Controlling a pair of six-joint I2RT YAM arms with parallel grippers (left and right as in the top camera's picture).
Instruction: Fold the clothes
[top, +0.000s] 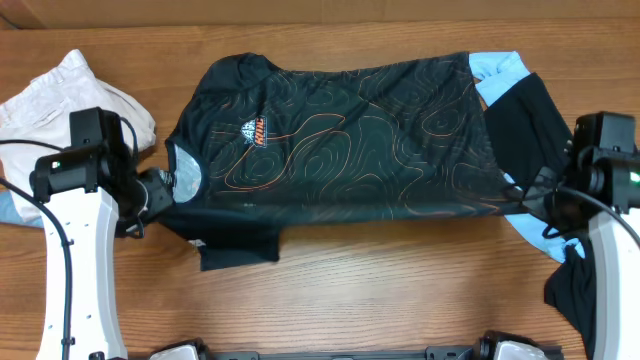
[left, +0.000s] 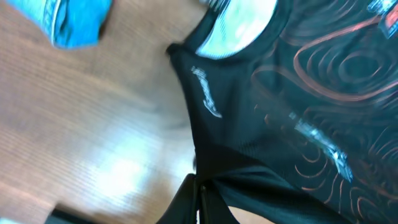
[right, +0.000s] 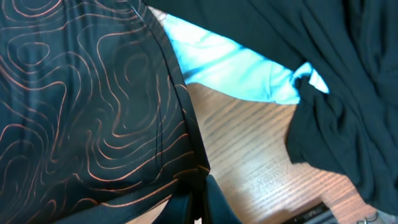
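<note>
The black jersey (top: 340, 130) with thin orange contour lines and a white and red chest logo lies spread across the table, collar to the left. My left gripper (top: 152, 198) is shut on the jersey's near shoulder by the collar; the left wrist view shows the cloth (left: 261, 99) pinched between its fingers (left: 202, 202). My right gripper (top: 525, 195) is shut on the jersey's near hem corner; the right wrist view shows the hem (right: 93, 112) caught between its fingers (right: 198, 202). A plain black garment (top: 530, 110) and a light-blue one (top: 497, 70) lie under the jersey's right end.
A white garment (top: 60, 95) lies crumpled at the far left. A light-blue cloth (left: 71, 18) lies near it. More black cloth (top: 575, 290) hangs at the near right by the right arm. Bare wooden tabletop (top: 380, 290) runs along the front.
</note>
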